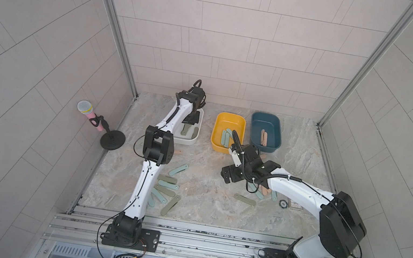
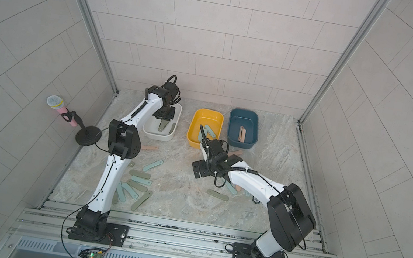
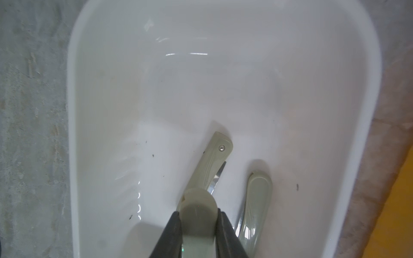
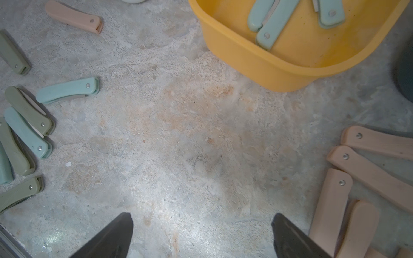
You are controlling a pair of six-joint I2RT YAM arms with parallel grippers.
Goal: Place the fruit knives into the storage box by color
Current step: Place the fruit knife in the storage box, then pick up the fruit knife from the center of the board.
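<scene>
Left wrist view is showing the left fingers [image 3: 173, 236] clamping an olive-green fruit knife [image 3: 197, 212] across its width over the floor of the white storage box [image 3: 73, 134], where two more olive knives [image 3: 214, 160] are lying. Right fingers [image 4: 111, 236] are standing wide apart and empty over the desk [image 4: 178, 134], beside peach-pink knives [image 4: 330, 201]. All are looking light, stiff and smooth; pinching mid-handle, clear of the blade, is seeming safest.

My left claw [image 1: 188, 124] hangs over the leftmost storage box [image 1: 183, 140]; middle box [image 1: 220, 148] and rightmost box [image 1: 264, 147] lie rightward, loose fruit knives [image 1: 167, 185] lower in frame.
</scene>
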